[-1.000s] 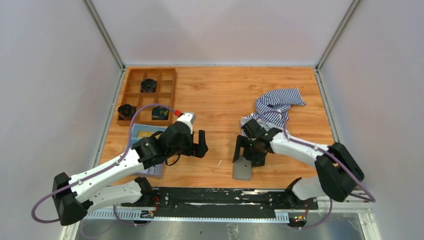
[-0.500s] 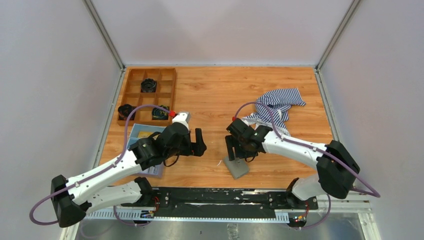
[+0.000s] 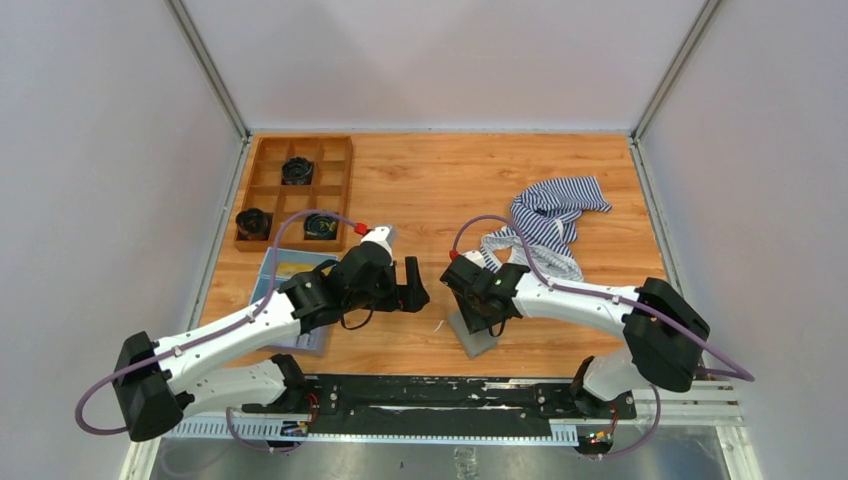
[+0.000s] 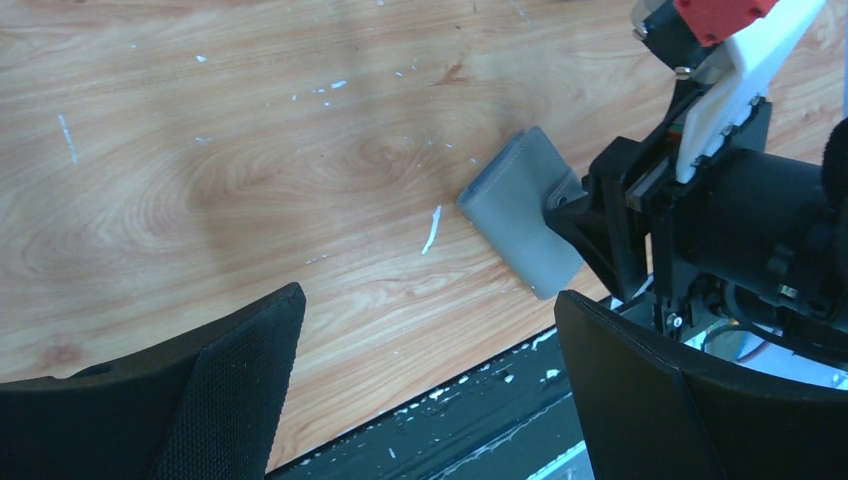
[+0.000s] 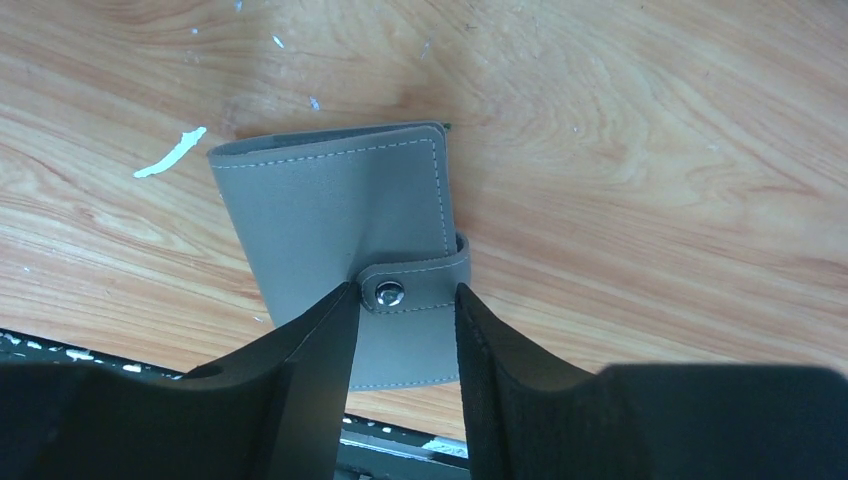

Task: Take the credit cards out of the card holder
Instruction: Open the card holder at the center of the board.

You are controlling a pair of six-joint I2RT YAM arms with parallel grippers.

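The card holder (image 3: 479,340) (image 5: 340,210) (image 4: 520,220) lies shut on the wood near the table's front edge, a grey wallet with its snap strap (image 5: 415,292) fastened. My right gripper (image 3: 482,318) (image 5: 405,293) hangs straight over it, jaws half-narrowed, one finger on each side of the strap, with a gap still showing. My left gripper (image 3: 413,288) (image 4: 430,300) is wide open and empty, just left of the holder. A tan-yellow flat piece (image 3: 292,267), seemingly one of the credit cards, lies in the blue tray (image 3: 262,283). Any cards inside the holder are hidden.
A wooden compartment box (image 3: 296,190) with black round parts stands at the back left. A striped cloth (image 3: 548,215) lies behind the right arm. A black rail (image 3: 430,392) runs along the table's front edge, close below the holder.
My right gripper stayed over the holder, its jaws narrowing from wide open; the holder slid left a little. My left gripper crept right toward it, still wide open.
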